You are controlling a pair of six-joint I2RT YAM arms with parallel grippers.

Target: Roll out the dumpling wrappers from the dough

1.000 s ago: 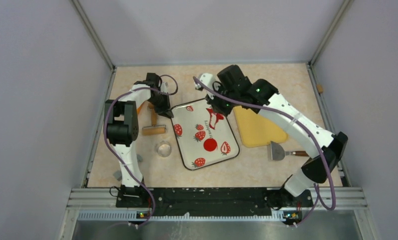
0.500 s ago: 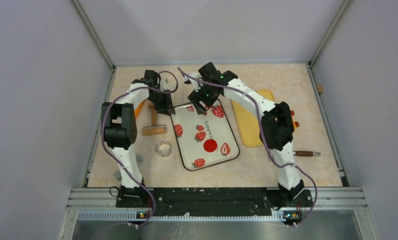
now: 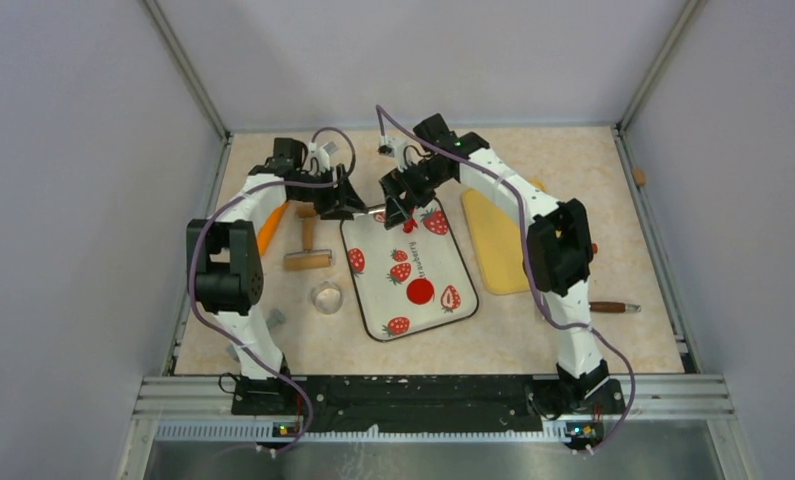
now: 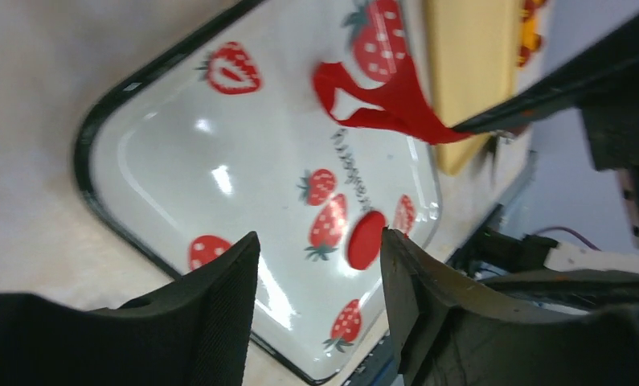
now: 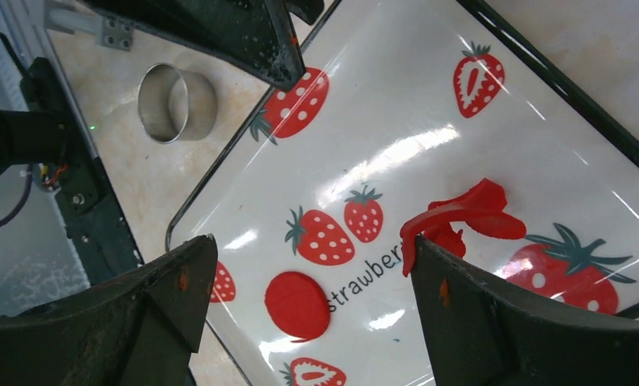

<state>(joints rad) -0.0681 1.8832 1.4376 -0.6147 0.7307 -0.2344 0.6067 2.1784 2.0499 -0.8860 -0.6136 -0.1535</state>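
Observation:
A white tray point(image 3: 451, 262) printed with strawberries lies mid-table. One round flat red dumpling wrapper point(image 3: 420, 291) point(image 5: 297, 304) point(image 4: 366, 239) rests on it. The ragged red dough scrap point(image 5: 460, 213) point(image 4: 388, 100) is curled up over the tray's far end and clings to the tip of one of my right gripper's fingers point(image 5: 493, 322). My right gripper point(image 5: 313, 241) point(image 3: 393, 205) hovers there, open wide, with nothing between its jaws. My left gripper point(image 4: 320, 237) point(image 3: 358, 205) is just left of it over the tray's far left corner, open and empty.
A wooden rolling pin point(image 3: 308, 245) and a metal ring cutter point(image 3: 326, 297) point(image 5: 177, 103) lie left of the tray. A yellow cutting board point(image 3: 498, 245) lies to its right, with a scraper handle point(image 3: 613, 307) beyond. An orange tool point(image 3: 266, 228) sits at far left.
My right arm came down and a little left over the tray's far end and its jaws went from shut to wide open. My left gripper shifted right and opened. The scrap came down with my right gripper.

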